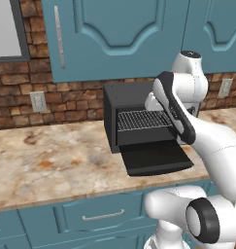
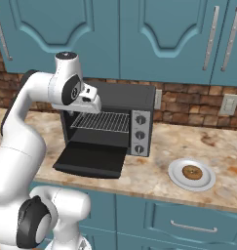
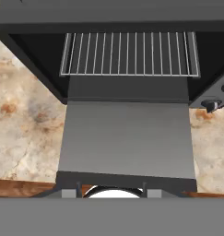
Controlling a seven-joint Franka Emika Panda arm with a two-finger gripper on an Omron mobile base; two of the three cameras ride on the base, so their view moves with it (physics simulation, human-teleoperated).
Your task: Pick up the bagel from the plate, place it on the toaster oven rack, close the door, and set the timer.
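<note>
I am hovering my claw (image 2: 93, 103) above the toaster oven (image 2: 110, 119), looking down on its open door (image 3: 126, 140) and the bare toaster oven rack (image 3: 129, 53). Whether the claw is released or clenched I cannot tell, since its tips are barely showing at the edge of my hand view; I am seeing nothing between them. The bagel (image 2: 192, 172) is lying on the plate (image 2: 177, 177) on the desk (image 2: 154, 178), well to the right of the oven and well apart from my claw, so I judge the pick-up is not yet done. To do it well, I am thinking of swinging right over the knobs (image 2: 139, 134) without brushing the oven's top corner, centring above the ring, spreading the jaws wide enough to straddle it, and coming down straight so the tips are meeting bread and not nudging the plate sideways toward the desk's front edge.
</note>
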